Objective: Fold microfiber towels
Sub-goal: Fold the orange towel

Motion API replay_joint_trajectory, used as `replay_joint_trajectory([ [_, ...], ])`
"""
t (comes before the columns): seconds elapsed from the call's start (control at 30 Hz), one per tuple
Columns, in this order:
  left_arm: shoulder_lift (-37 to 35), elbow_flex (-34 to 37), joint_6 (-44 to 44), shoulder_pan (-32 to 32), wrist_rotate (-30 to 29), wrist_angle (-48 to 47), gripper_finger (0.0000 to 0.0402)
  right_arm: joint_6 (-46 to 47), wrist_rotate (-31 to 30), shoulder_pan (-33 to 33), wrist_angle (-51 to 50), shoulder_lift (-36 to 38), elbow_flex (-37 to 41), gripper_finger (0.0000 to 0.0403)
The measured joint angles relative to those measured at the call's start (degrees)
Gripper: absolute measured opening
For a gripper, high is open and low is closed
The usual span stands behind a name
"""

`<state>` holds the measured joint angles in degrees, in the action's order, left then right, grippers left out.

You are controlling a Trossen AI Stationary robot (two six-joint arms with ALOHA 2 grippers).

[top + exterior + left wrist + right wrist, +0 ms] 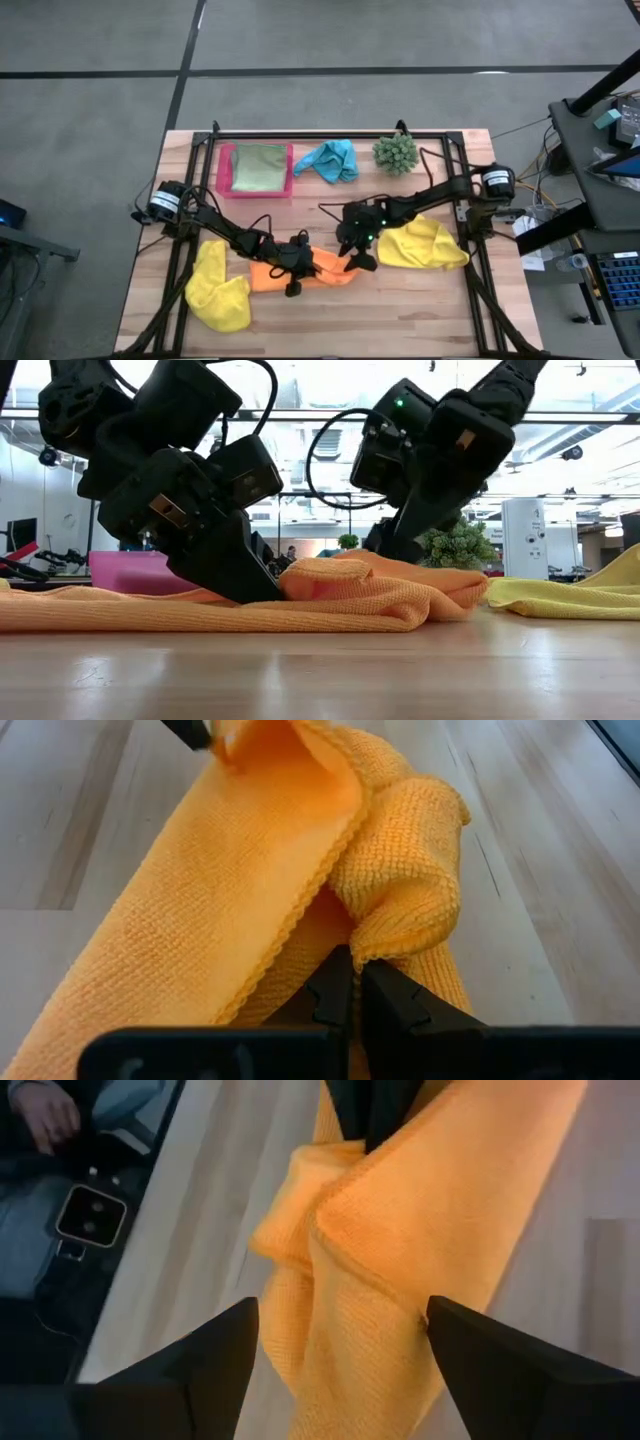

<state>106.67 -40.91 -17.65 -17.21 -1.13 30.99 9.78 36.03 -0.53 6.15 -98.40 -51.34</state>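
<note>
1. The left arm reaches in low from the desk's left edge toward its middle; its forearm slopes down steeply, and the left gripper [350, 992] has its fingers pinched together on a bunched fold of the orange towel [300, 272].
2. The right arm stretches from the right edge across to the centre, wrist tipped downward; the right gripper [340, 1345] stands wide apart, one finger on each side of the orange towel's raised edge, clamping nothing.
3. The orange towel lies on the wooden desk [400, 310] near the front middle, flat toward the left and doubled over into a thick hump under the two grippers.
4. One yellow towel [218, 290] sits crumpled at the front left, beside the orange one; a second yellow towel [425, 245] lies rumpled just right of the right gripper.
5. The turquoise towel [330, 160] rests loosely bunched at the back centre; the light green towel [258, 167] lies folded inside the pink tray [226, 170] to its left.
6. A spiky green plant ball [395, 153] stands at the back, right of the turquoise towel.
7. The right wrist view shows a seated person's hand [40, 1115] beyond the desk edge.
</note>
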Motion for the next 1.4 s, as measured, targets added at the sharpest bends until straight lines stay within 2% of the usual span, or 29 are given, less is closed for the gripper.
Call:
replay_joint_trajectory([
  [0.1,0.00,0.00,0.02,0.00,0.00,0.04,0.0000,-0.35,-0.19,-1.64,3.15,-0.21,1.04,0.0260],
  [0.2,0.00,0.02,0.02,0.00,0.00,0.04,0.0000,-0.33,0.03,-2.87,3.99,0.03,1.04,0.0226],
  [0.4,0.00,0.00,0.04,0.00,0.02,0.08,0.0000,-0.73,-3.91,-4.61,2.96,0.03,0.28,0.0112],
  [0.5,-0.46,-0.02,0.33,0.00,0.02,-0.10,0.0000,-3.03,-4.92,-4.77,-1.96,0.42,-0.93,0.0040],
  [0.57,-1.36,-0.02,0.90,0.00,0.01,-0.27,0.0000,-5.00,-9.01,-4.41,-6.53,1.21,-2.21,0.0019],
  [0.8,-5.57,0.13,1.93,0.10,-1.20,-2.59,0.0000,-9.58,-30.24,-3.06,-26.24,3.27,-8.20,0.0009],
  [0.93,-7.30,-0.04,2.25,0.48,-1.29,-2.38,0.0000,-10.03,-42.48,-2.70,-29.74,3.46,-10.44,0.0009],
  [1.0,-7.83,-0.16,3.18,0.66,-1.60,-2.15,0.0000,-9.84,-46.55,-2.43,-29.79,3.46,-10.35,0.0009],
  [1.17,-8.28,-0.40,4.52,1.52,-8.09,-2.66,0.0000,-7.31,-44.73,-1.15,-29.98,3.46,-9.91,0.0018],
  [1.27,-8.24,-0.74,4.54,2.27,-12.86,-2.78,0.0000,-5.69,-43.15,-0.57,-30.07,3.46,-9.87,0.0045],
  [1.4,-8.22,-0.81,4.99,3.67,-13.75,-3.09,0.0000,-7.59,-43.63,0.06,-31.44,3.47,-9.93,0.0094],
])
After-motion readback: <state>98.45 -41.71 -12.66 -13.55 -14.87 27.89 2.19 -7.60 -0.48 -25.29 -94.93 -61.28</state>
